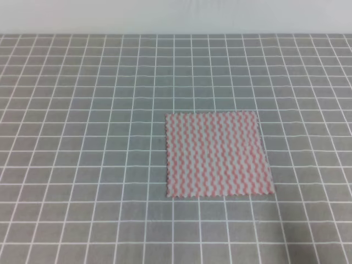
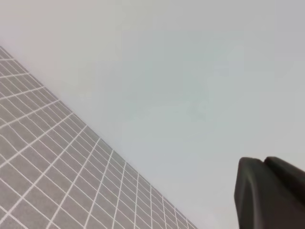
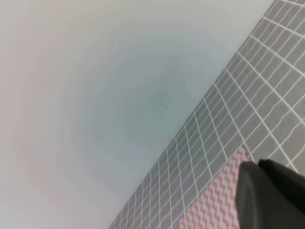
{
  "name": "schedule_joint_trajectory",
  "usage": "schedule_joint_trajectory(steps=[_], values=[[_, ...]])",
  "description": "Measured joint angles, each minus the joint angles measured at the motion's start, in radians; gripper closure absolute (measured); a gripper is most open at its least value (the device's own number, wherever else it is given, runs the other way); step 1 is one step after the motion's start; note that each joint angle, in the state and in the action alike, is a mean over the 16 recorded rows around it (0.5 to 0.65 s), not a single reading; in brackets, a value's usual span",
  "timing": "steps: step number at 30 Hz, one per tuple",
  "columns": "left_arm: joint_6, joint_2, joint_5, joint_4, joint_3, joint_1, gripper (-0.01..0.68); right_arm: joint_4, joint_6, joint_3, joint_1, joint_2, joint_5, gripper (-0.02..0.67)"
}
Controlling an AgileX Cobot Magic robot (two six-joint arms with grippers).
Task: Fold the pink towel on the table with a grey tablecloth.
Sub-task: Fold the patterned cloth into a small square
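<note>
The grey tablecloth (image 1: 82,137), white-gridded, meets a pale wall (image 1: 176,15). The pink towel (image 1: 217,155) lies flat, right of centre. Left gripper (image 2: 271,193) and right gripper (image 3: 271,195): opening indeterminable; nothing visibly held.

We see the pink towel (image 1: 217,154) lying flat and unfolded on the table with a grey tablecloth (image 1: 82,137), right of centre and nearer the front edge. It is a thin square with pink-and-white wavy stripes and jagged edges, its sides roughly aligned with the cloth's white grid. In the right wrist view one towel corner (image 3: 214,200) shows.
</note>
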Motion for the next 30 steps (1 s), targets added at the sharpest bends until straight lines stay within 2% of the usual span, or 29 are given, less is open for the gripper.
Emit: schedule_joint_trajectory(steps=[12, 19, 30], values=[[-0.143, -0.011, -0.010, -0.007, 0.008, -0.001, 0.674, 0.003, 0.000, -0.003, 0.000, 0.000, 0.106, 0.667], [-0.112, -0.010, 0.014, -0.002, 0.009, -0.001, 0.674, -0.005, -0.020, -0.005, 0.000, 0.000, 0.127, 0.667], [-0.003, 0.039, 0.176, 0.001, -0.058, -0.001, 0.674, 0.020, -0.136, -0.049, 0.000, 0.080, 0.150, 0.667]])
